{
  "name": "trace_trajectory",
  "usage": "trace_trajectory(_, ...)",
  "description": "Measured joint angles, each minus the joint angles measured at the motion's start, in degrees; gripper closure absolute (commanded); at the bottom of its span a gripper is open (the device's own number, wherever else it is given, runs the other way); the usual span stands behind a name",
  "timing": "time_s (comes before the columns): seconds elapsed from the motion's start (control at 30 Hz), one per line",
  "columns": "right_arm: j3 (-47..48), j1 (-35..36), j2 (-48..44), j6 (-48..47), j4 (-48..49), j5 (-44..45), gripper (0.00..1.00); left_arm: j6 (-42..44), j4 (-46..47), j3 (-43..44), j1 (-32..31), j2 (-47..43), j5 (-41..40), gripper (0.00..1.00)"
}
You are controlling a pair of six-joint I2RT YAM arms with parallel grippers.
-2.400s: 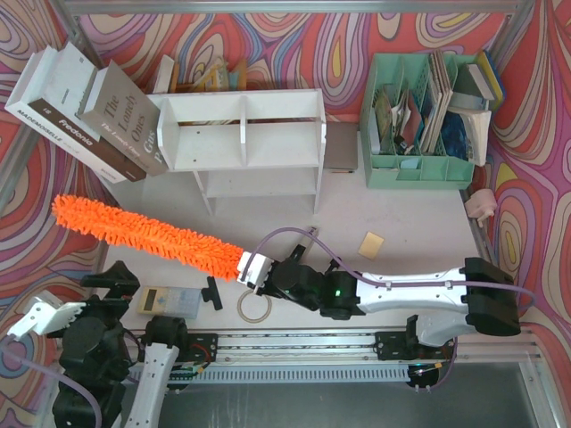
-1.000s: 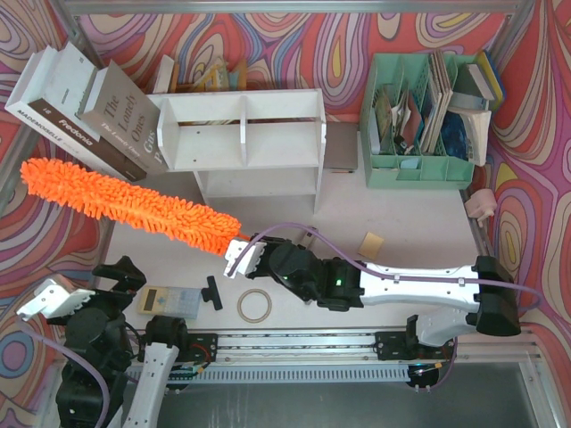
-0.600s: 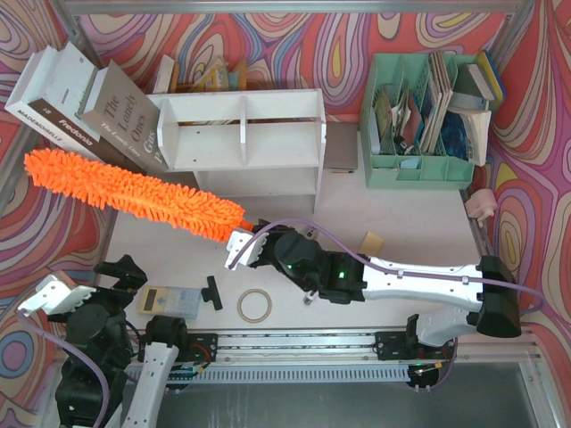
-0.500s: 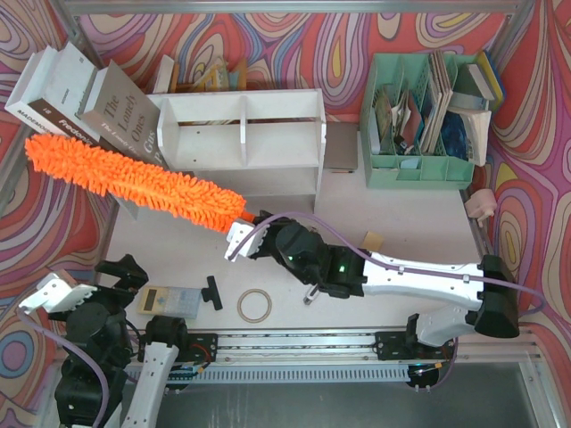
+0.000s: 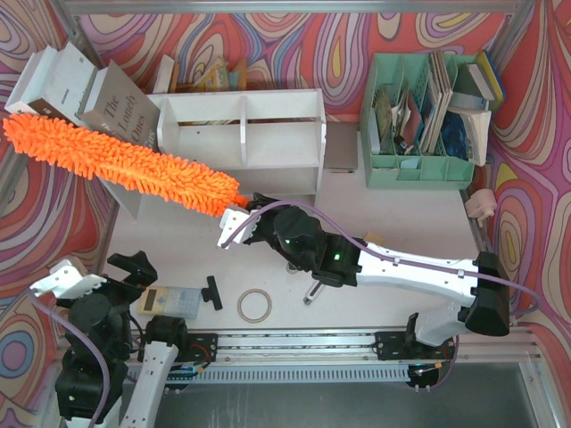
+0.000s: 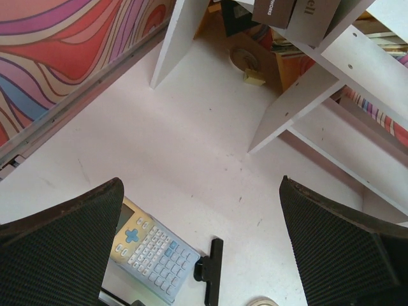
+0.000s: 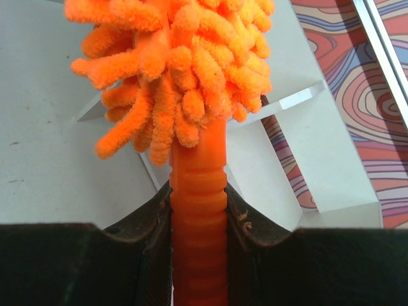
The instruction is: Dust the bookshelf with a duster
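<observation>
The white bookshelf (image 5: 241,143) stands at the back centre; its legs and boards also show in the left wrist view (image 6: 306,95) and the right wrist view (image 7: 331,146). My right gripper (image 5: 234,225) is shut on the ribbed orange handle (image 7: 197,210) of the duster (image 5: 116,165). The fluffy orange head (image 7: 178,57) slants up and left from the shelf's lower left corner, across the leaning books. My left gripper (image 5: 98,285) is open and empty at the near left, above the table (image 6: 201,185).
Large books (image 5: 98,98) lean against the shelf's left side. A mint green file organiser (image 5: 419,116) stands at the back right. A calculator (image 5: 169,301), a black clip (image 5: 211,292) and a tape ring (image 5: 254,306) lie near the front edge. A small pink object (image 5: 482,203) sits at the right.
My right arm has carried the duster up and away from me, towards the shelf; its head now lies across the leaning books at the shelf's left end. The left gripper shifted slightly.
</observation>
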Motion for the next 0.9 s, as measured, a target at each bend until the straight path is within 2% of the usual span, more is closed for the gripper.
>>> trace_trajectory(0.27,-0.7,0.0,0.1,2.4,-1.2,0.5,1.00,0.1,0.0,0.0,0.0,-0.9,0.5,0.02)
trace_trajectory(0.67,-10.3,-0.4,-2.5,5.9,-5.4,0.4,1.00,0.2,0.0,0.0,0.1,-1.0,0.8,0.02)
trace_trajectory(0.9,-9.3,-0.8,-3.2,5.7,-5.3,-0.6,1.00,0.5,0.4,0.0,0.8,-1.0,0.8,0.02)
